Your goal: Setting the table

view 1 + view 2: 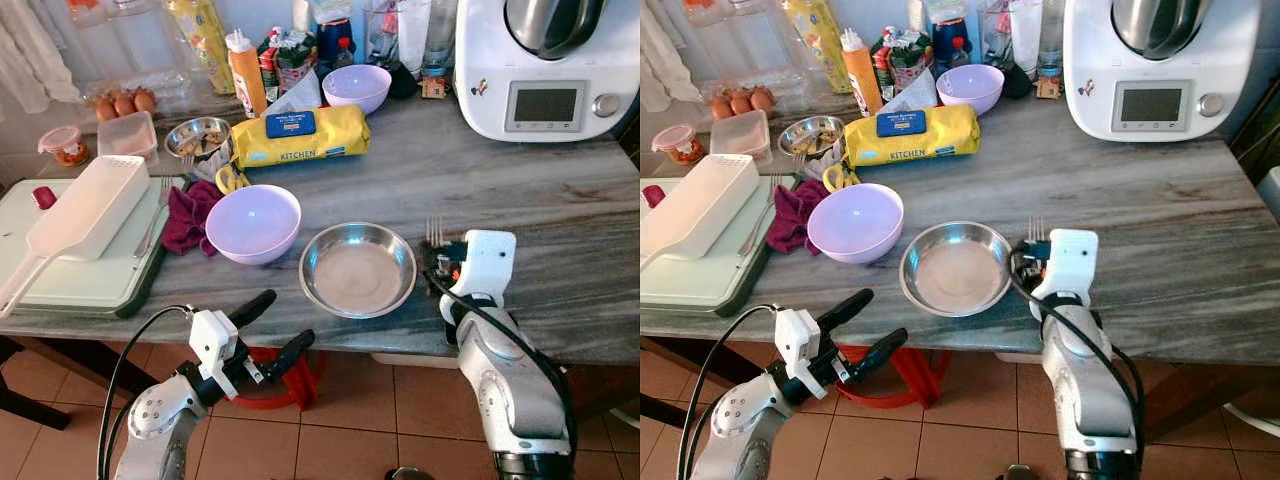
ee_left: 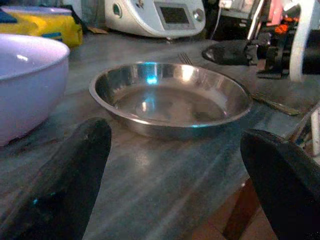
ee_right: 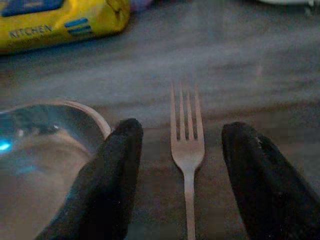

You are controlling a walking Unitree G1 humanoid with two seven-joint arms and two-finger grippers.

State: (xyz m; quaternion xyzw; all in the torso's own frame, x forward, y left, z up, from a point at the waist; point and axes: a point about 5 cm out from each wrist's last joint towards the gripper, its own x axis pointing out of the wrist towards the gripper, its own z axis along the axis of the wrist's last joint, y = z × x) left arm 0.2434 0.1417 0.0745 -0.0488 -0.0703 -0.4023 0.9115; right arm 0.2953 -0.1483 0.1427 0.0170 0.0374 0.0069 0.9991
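A fork is seen lying flat on the grey marbled table, tines pointing away from the robot toward the back of the table. It is plain silver metal with four tines and a slim handle. It lies just beside the steel plate, on the plate's right, without touching it.

The right gripper is held low over the table edge with its fingers spread apart, one on each side of the fork; nothing is gripped, and a gap is seen between each finger and the fork. The left finger overlaps the plate's rim in the wrist view.

The left gripper is held low over the front edge of the table, fingers parted and empty, pointed toward the plate. A lilac bowl stands just left of the plate. A yellow pack lies farther back, and a white appliance stands at the far right.
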